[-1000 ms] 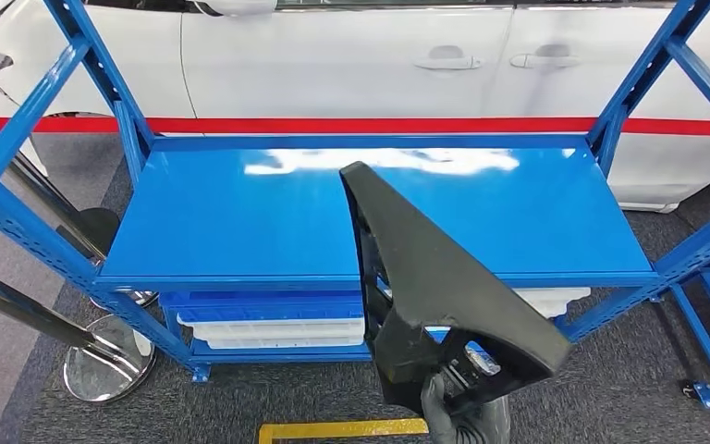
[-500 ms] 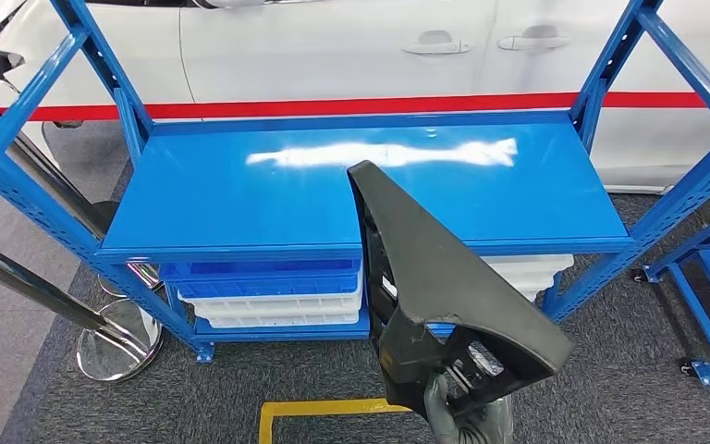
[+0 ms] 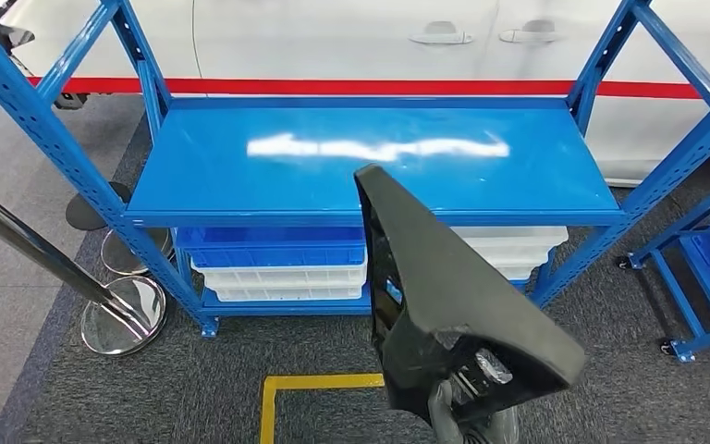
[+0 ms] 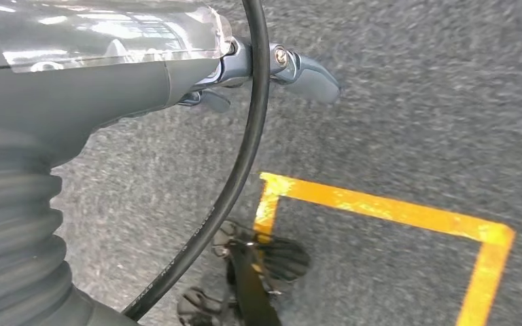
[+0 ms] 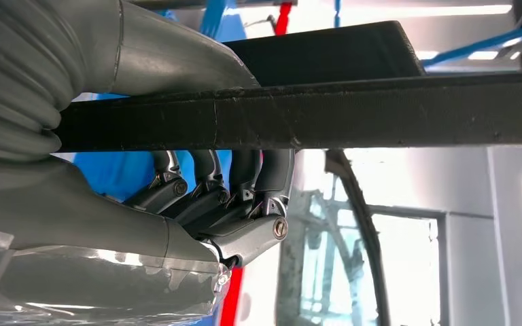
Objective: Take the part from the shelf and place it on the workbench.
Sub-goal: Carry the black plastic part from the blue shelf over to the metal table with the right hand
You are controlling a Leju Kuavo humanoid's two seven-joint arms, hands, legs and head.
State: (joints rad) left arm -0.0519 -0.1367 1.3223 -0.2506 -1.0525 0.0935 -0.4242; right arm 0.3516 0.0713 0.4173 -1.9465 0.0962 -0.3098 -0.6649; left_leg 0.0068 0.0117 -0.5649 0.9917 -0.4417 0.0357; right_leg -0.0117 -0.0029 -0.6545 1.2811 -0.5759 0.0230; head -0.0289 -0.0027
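Observation:
The part (image 3: 444, 287) is a large black wedge-shaped piece with a rough edge. My right hand (image 3: 467, 421) grips its lower end and holds it upright in front of me, low in the head view. In the right wrist view the fingers (image 5: 231, 183) curl under the part's black edge (image 5: 380, 112) and the thumb lies over it. The part hides a stretch of the blue shelf's front edge. The shelf's top board (image 3: 268, 157) is bare and glossy. My left hand (image 4: 245, 75) hangs over the grey carpet with nothing in it, its fingers loosely apart.
Blue and white bins (image 3: 277, 264) are stacked on the lower level of the shelf. A white car (image 3: 333, 37) stands behind it. Chrome stanchion bases (image 3: 125, 314) stand at the left, another blue rack (image 3: 703, 268) at the right. Yellow floor tape (image 3: 314, 384) marks the carpet.
The whole picture has shifted, so the camera has moved: the shelf now sits higher in view and more floor shows. The part stays held in my right hand.

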